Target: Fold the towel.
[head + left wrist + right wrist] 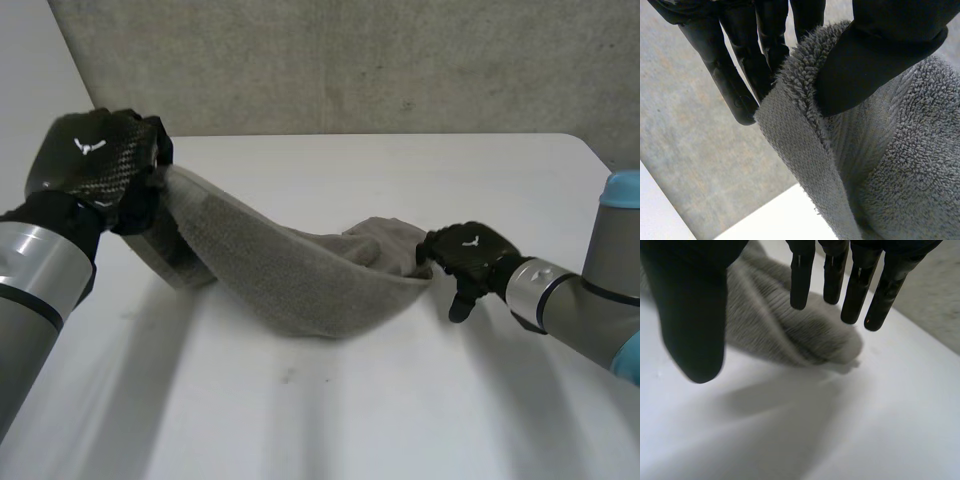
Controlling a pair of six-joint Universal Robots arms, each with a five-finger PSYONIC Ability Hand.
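A grey towel (290, 275) sags across the white table (400, 400) between my two hands. My left hand (95, 165) holds its one end raised off the table at the left. In the left wrist view the thumb (875, 55) pinches the towel's edge (795, 130) against the fingers (740, 65). My right hand (468, 258) is at the towel's other end, low over the table. In the right wrist view its fingers (855, 285) and thumb (690, 325) are straight and spread, with the towel's end (805, 340) lying free on the table beyond them.
A grey floor shows beyond the table's far edge. Bare table lies in front of the towel and to its right.
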